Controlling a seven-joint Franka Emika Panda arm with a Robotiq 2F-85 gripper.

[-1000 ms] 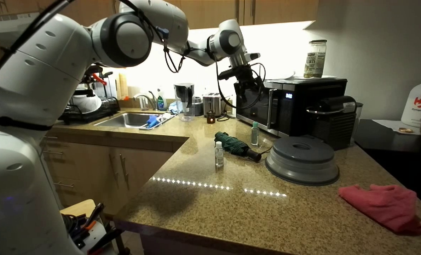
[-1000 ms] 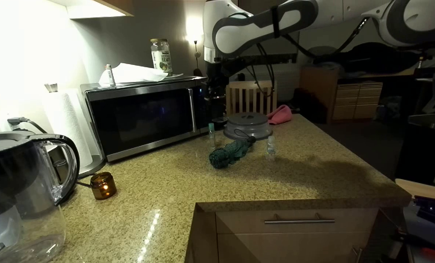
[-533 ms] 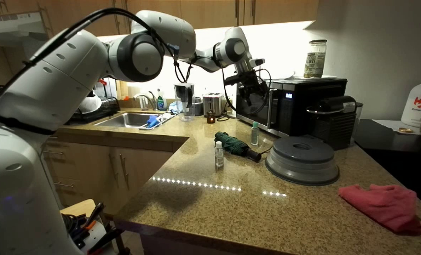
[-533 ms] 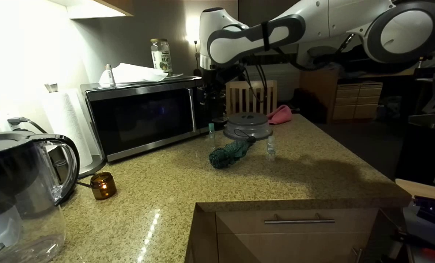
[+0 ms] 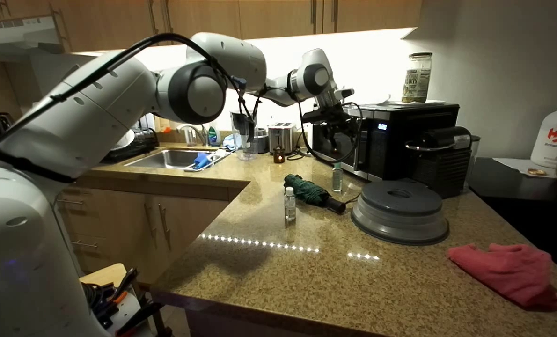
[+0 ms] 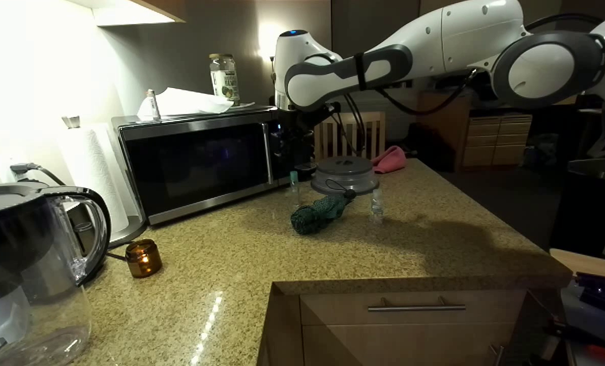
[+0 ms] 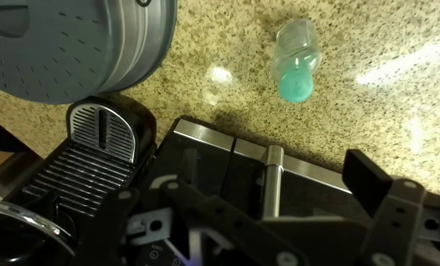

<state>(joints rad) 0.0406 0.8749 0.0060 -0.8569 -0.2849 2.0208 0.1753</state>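
In an exterior view, nearest and at right, a red cloth (image 5: 505, 274) lies on the table (image 5: 330, 290). Farther, a grey cover (image 5: 400, 210) rests on its wide rim, which probably keeps it steady. To its left stands a white-capped bottle (image 5: 289, 206); beyond it lies a green umbrella (image 5: 306, 191), and farther the green-capped bottle (image 5: 337, 179) stands upright before the microwave (image 5: 379, 150). Above this bottle, and apart from it, hangs the pincer (image 5: 343, 136), spread wide, seemingly because it carries nothing. Only the wrist view shows clearly the fingers (image 7: 364, 181) with no thing between them; the paper roll (image 6: 91, 175), left of the microwave, is shown well in an exterior view but is absent from the wrist view
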